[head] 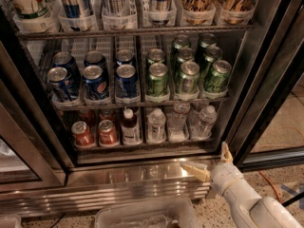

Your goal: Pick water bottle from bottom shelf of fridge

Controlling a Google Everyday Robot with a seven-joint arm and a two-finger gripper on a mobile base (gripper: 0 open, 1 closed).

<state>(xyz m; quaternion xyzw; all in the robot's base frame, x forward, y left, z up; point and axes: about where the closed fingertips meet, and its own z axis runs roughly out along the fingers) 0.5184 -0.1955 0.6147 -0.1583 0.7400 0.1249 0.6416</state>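
The fridge (266,80) stands open, with dark door frames and a shiny steel base. On the bottom shelf (142,144) stand three clear water bottles with white caps: one in the middle (156,126), one behind it to the right (178,120) and one at the right end (204,122). My gripper (212,161) is open, low at the right, in front of the steel base and just below and right of the rightmost bottle. It touches nothing.
Left on the bottom shelf are four red cans (95,133) and a white-capped bottle of dark liquid (129,127). The rack above holds blue cans (95,82) and green cans (187,75). A clear plastic bin (142,215) sits on the floor in front.
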